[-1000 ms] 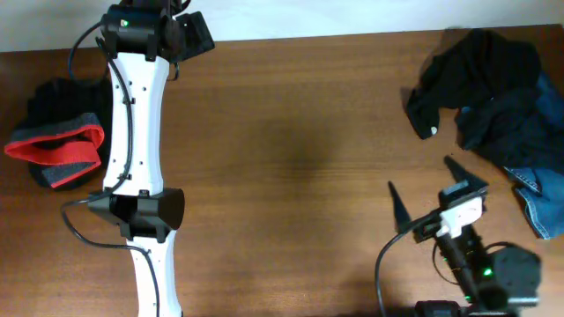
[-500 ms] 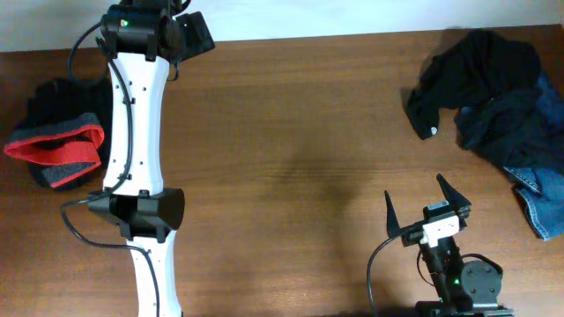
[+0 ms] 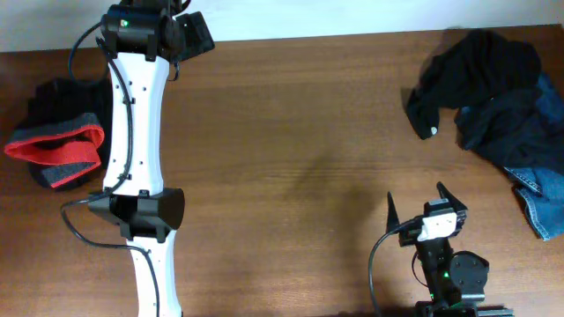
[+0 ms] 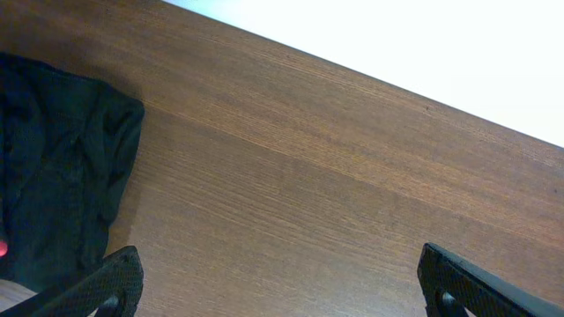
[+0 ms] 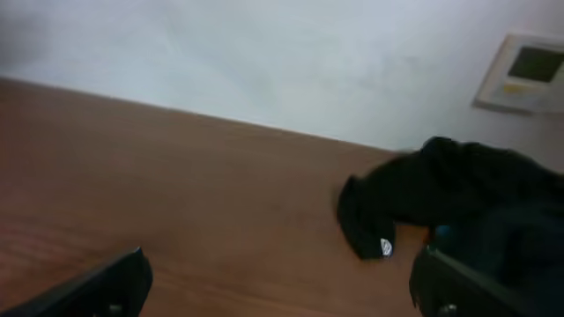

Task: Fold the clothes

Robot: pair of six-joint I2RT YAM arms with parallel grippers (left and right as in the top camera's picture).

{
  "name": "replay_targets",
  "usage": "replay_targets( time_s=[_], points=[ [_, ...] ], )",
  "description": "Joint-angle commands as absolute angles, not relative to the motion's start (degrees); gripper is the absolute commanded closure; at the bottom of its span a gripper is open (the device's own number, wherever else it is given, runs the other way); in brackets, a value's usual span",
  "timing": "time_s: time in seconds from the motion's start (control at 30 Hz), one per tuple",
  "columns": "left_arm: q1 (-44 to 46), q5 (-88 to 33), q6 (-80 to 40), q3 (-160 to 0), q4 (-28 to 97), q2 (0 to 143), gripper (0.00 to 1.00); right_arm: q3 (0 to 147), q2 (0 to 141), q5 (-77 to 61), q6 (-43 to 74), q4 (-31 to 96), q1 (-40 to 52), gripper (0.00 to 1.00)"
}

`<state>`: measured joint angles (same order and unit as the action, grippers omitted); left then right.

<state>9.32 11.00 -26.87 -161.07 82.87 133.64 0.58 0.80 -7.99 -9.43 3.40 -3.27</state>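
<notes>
Overhead, the bench (image 3: 291, 132) fills the frame, with clothes at both ends. The trousers (image 3: 55, 145) lie bunched at the left edge, black cloth with a grey band and a bright red-orange lining turned up. At the upper right a pile (image 3: 485, 88) of dark garments sprawls to the right edge. A small white tag (image 3: 433, 132) shows on its left lobe, and a piece of denim (image 3: 538, 198) pokes out at its lower right. The middle of the bench separates the two, well apart.

The left arm (image 3: 132, 132), white with black joints, runs from the bottom edge up to the top left, passing just right of the trousers. The right hand (image 3: 416, 195) sits at the lower right, well below the pile, with its two dark fingers (image 3: 391, 210) spread wide and nothing between them.

In the left wrist view, the left hand (image 4: 280, 269) is also spread: one fingertip is at the lower left corner, the other at the lower right, with only bare wood between. Black cloth of the trousers fills the left side of that frame, near the left fingertip; whether they touch is unclear.

In the right wrist view, which is blurred, the fingertips sit in the two lower corners. The pile lies at the right against a pale wall (image 5: 220, 53), which carries a small panel (image 5: 529, 70) at the upper right.
</notes>
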Motion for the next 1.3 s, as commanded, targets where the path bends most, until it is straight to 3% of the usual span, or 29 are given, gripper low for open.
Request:
replay_targets(
  time_s=[0.0,1.27],
  points=[
    [9.2,11.6,-27.4,-161.0,82.8,134.1,0.01,0.3,0.2,-5.8,-7.0,4.1,-2.5,0.01],
    [9.8,10.9,-27.3,-161.0,83.4,133.8,0.01,0.3,0.2,-5.5,-7.0,4.1,-0.3,0.01]
  ],
)
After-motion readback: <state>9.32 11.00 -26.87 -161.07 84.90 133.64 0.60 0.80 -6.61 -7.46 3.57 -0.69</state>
